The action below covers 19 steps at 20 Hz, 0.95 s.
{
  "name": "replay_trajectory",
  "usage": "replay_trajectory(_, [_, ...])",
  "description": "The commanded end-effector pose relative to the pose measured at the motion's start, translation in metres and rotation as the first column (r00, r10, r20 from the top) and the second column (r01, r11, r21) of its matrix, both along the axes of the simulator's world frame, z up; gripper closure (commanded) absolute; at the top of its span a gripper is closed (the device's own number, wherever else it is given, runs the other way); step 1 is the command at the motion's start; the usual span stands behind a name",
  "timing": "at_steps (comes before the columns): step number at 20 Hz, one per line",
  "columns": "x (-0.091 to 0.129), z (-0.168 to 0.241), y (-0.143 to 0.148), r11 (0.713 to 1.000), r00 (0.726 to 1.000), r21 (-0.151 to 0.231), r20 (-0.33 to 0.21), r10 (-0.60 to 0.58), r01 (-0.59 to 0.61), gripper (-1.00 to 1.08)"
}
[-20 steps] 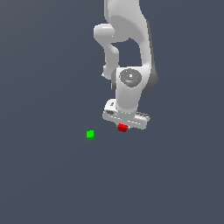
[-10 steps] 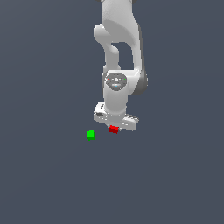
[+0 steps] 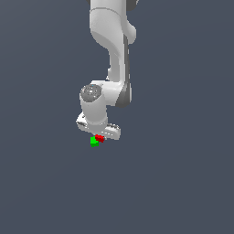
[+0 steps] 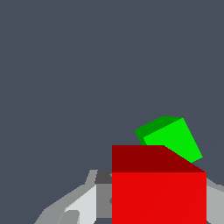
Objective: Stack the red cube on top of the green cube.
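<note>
Hand grips red cube just beside green cube.

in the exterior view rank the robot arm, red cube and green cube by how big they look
1. robot arm, far the largest
2. red cube and green cube: both tiny and look alike, no ranking between them

No text, label, brand, number or sign can be read in either view.
</note>
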<state>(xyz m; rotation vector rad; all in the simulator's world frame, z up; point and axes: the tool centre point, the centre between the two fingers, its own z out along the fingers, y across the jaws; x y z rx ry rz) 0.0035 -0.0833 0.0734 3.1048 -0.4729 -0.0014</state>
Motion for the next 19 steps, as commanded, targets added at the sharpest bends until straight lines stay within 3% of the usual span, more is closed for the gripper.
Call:
replay_trajectory(1, [0.001,-0.005,-0.017,1.0,1.0,0.0,0.001,0.002,-0.002,1.08])
replay_trajectory(9, [0.003,-0.012,-0.037,1.0,1.0,0.001,0.001,0.002,-0.002,1.08])
replay_trajectory(10, [0.003,-0.012,-0.037,1.0,1.0,0.001,0.001,0.002,-0.002,-0.92])
replay_trajectory(19, [0.003,-0.012,-0.037,1.0,1.0,0.001,0.001,0.002,-0.002,-0.92])
